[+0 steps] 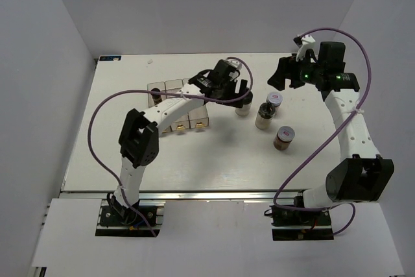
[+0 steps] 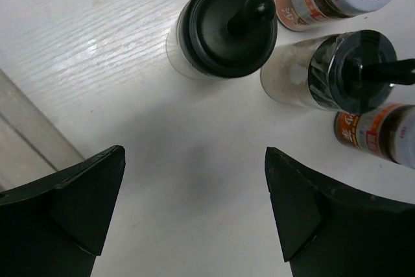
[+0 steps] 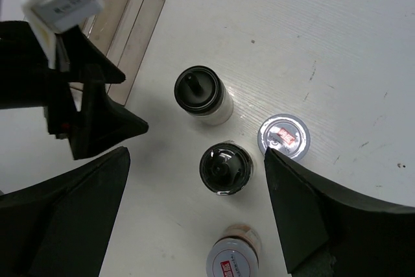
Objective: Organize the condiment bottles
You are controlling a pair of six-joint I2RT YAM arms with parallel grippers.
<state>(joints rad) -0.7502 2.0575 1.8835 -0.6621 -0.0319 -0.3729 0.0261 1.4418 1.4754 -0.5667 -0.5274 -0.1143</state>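
**Top view.** The left gripper [image 1: 241,92] is over the middle of the table [image 1: 130,154], jaws apart, holding nothing. Just to the right of its fingers stands the left bottle [image 1: 243,108]. To that bottle's right is the middle bottle [image 1: 264,116], with the purple-lid jar [image 1: 275,98] beside it on the far right. The red jar [image 1: 284,137] stands nearer and apart. The right gripper [image 1: 280,77] hangs beyond the jars, jaws apart and empty. The rack [image 1: 170,86] lies left of the group, partly under the left arm.

**Left wrist.** The left gripper [image 2: 194,205] is spread wide over bare table. The black-capped left bottle [image 2: 220,27] stands ahead, with the middle bottle [image 2: 343,72] beside it.

**Right wrist.** The right gripper [image 3: 198,212] is open above the group. The left bottle [image 3: 201,95], middle bottle [image 3: 225,168], purple-lid jar [image 3: 283,136] and red jar [image 3: 233,254] all stand upright. The rack [image 3: 130,24] is at upper left.
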